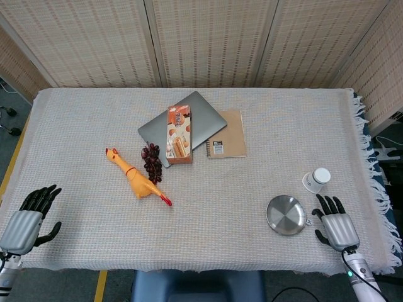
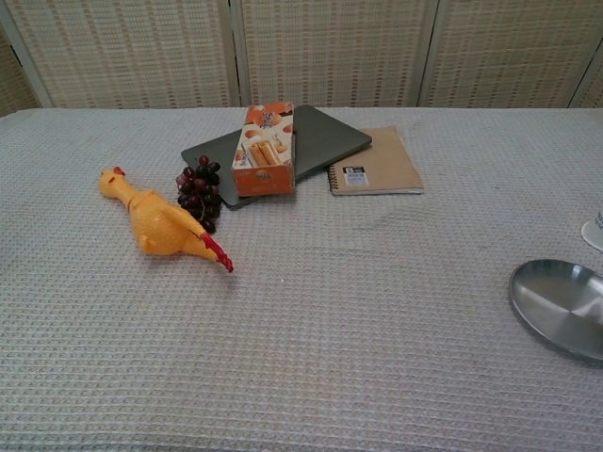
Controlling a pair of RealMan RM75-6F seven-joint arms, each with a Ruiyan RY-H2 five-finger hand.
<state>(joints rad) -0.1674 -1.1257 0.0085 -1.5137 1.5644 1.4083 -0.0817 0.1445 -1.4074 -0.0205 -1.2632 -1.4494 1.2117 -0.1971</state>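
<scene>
Steel dish (image 1: pixel 286 215): round, shallow, shiny, empty, sitting flat and upright on the cloth-covered worktop (image 1: pixel 252 182) near its front right edge. Small white die beside its right rim. Only its left part shows at the right edge of the chest view. White cup (image 1: pixel 316 180) upright, just behind and right, not touching.

Woven reed screen panels (image 1: pixel 208 41) behind a cloth-covered table (image 1: pixel 264 119)
</scene>
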